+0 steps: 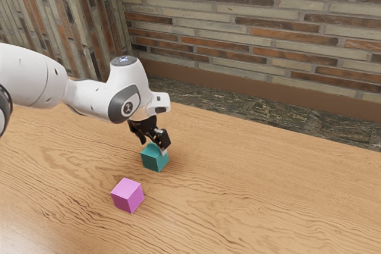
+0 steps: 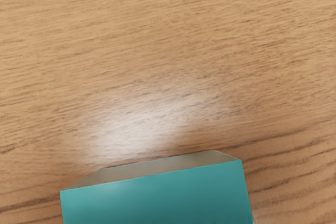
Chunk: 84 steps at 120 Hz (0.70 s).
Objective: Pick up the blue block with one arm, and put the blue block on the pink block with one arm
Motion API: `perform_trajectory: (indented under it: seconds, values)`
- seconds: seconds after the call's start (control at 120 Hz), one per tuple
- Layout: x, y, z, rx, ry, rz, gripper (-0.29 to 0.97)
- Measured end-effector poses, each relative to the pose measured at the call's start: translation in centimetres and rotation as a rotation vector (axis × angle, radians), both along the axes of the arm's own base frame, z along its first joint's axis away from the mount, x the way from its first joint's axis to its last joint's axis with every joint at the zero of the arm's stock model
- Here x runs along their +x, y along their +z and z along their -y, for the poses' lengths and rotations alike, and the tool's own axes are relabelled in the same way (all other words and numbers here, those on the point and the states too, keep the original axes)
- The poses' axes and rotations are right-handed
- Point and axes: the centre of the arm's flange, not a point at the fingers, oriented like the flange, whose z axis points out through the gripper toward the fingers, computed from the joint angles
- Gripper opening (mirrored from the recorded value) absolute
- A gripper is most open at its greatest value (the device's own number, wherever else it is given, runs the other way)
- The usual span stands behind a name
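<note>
One blue block (image 1: 154, 159) on table (image 1: 268, 194), just under the tool (image 1: 156, 143), its grip unreadable, pink block (image 1: 127, 194) near

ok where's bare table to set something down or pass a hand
Wide bare table lies to the exterior view's right of the blue block, and in front of the pink block. Crowded: the narrow gap between the blocks, with the gripper at the blue one.

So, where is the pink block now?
The pink block sits on the table, apart from the blue block, nearer the camera and toward the exterior view's left.
</note>
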Motion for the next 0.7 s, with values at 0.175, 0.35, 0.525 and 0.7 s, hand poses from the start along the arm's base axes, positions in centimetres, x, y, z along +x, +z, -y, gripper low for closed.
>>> perform_trajectory:
  seconds: [0.175, 0.35, 0.525, 0.7]
  values:
    - [0.4, -0.5, -0.2, -0.006, -0.017, 0.002, 0.68]
    - [0.8, -1.4, -0.6, -0.019, -0.018, 0.000, 0.68]
    - [0.9, -2.6, -0.9, -0.025, -0.020, -0.008, 0.68]
    - [0.8, -3.4, -0.9, -0.026, -0.031, -0.015, 0.68]
